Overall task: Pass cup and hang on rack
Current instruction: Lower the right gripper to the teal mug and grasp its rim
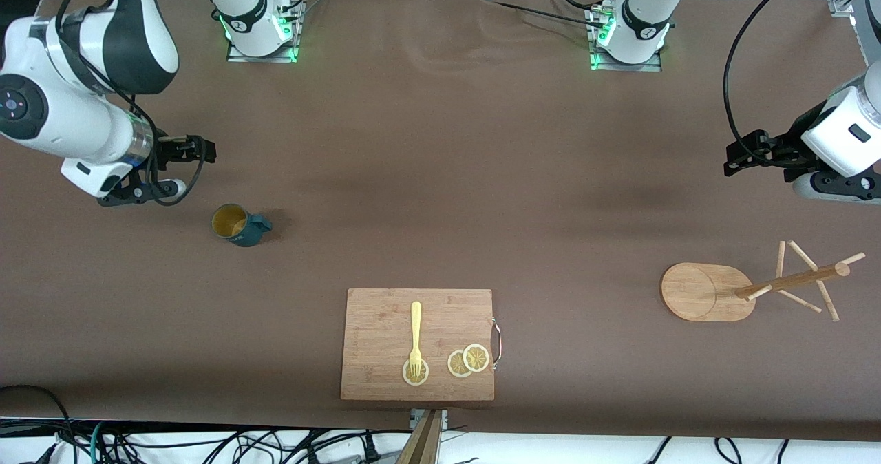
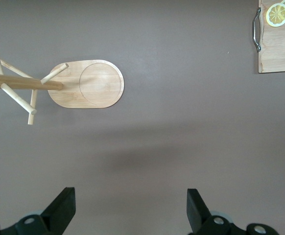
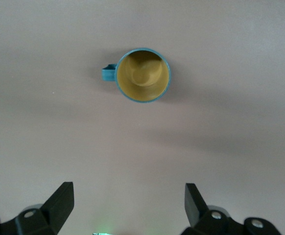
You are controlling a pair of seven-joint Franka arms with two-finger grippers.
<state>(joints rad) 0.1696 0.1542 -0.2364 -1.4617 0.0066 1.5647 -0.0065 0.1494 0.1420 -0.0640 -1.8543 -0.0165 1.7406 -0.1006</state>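
You've got the cup [image 1: 237,224] upright on the brown worktop [image 1: 440,175] toward the right arm's end, mouth up, yellowish inside showing, handle pointing toward the left arm's end. No lettering on its wall can be read in any view.

Your right end effector [image 1: 196,149] hangs in the air over bare worktop near the cup, not touching it; its fingers [image 3: 59,203] are spread wide with nothing between them.

Your rack [image 1: 750,288] stands at the left arm's end, oval base flat on the worktop, pegs bare. Your left end effector [image 1: 740,157] hovers over the worktop near the rack, well apart from it, fingers [image 2: 61,208] released and empty.

A cutting board [image 1: 418,344] sits near the front camera, mid-worktop, metal handle on the edge toward the left arm. On it: a yellow fork [image 1: 416,339], tines on one lemon slice [image 1: 415,373], and two overlapping lemon slices [image 1: 469,361] beside it. No brand or label is legible anywhere.
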